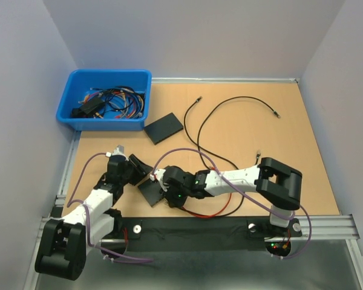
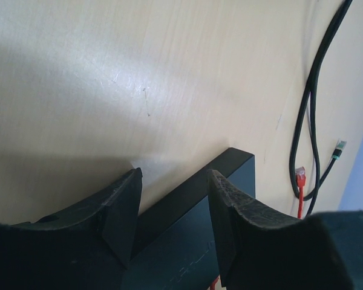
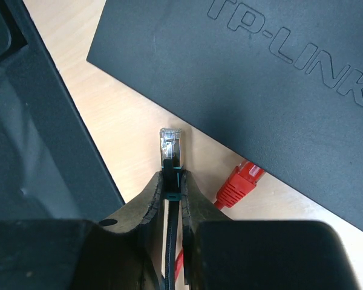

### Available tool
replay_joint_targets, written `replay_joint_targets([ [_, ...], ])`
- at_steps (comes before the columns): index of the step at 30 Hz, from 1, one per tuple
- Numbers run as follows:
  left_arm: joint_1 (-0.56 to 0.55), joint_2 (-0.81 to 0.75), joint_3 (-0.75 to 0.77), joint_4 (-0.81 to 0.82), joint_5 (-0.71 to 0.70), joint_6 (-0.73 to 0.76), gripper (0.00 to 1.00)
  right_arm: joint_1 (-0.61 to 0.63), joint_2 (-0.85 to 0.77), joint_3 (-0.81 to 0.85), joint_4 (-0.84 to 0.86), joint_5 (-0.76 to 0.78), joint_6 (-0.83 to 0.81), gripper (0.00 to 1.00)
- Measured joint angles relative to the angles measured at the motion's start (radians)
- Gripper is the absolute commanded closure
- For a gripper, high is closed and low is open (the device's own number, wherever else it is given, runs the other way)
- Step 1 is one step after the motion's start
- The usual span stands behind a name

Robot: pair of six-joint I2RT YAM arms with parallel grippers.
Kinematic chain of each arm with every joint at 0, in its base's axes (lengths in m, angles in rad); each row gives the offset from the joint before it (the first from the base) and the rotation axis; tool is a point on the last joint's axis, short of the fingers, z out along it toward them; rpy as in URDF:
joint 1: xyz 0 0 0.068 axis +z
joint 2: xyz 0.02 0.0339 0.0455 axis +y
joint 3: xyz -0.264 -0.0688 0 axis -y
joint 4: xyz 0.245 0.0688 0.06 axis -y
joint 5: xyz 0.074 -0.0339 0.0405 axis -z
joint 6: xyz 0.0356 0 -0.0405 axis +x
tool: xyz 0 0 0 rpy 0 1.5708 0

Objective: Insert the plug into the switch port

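The black TP-LINK switch (image 3: 260, 72) lies flat on the table; it also shows in the top view (image 1: 150, 191). My right gripper (image 3: 172, 176) is shut on a black cable's clear plug (image 3: 170, 144), whose tip sticks out ahead of the fingers, just short of the switch's near edge. A red plug (image 3: 239, 184) sits in that edge to the right. My left gripper (image 2: 172, 175) is open, its fingers (image 2: 124, 205) straddling the switch's far edge (image 2: 187, 235). In the top view the left gripper (image 1: 139, 170) and right gripper (image 1: 163, 181) flank the switch.
A blue bin (image 1: 72, 115) of cables stands at the back left. A second flat black box (image 1: 163, 127) lies beside it. A long black cable (image 1: 242, 98) loops across the middle. A red cable (image 1: 207, 212) runs near the front edge.
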State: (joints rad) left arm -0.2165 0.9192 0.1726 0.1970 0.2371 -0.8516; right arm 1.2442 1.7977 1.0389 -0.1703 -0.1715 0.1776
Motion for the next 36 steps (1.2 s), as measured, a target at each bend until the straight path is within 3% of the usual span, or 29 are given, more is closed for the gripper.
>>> replay_joint_targets([
  [36,-0.032,-0.08,-0.035,-0.04,0.024,-0.071,0.45,-0.026,-0.047,-0.056,0.02,0.157,0.089,1.0],
])
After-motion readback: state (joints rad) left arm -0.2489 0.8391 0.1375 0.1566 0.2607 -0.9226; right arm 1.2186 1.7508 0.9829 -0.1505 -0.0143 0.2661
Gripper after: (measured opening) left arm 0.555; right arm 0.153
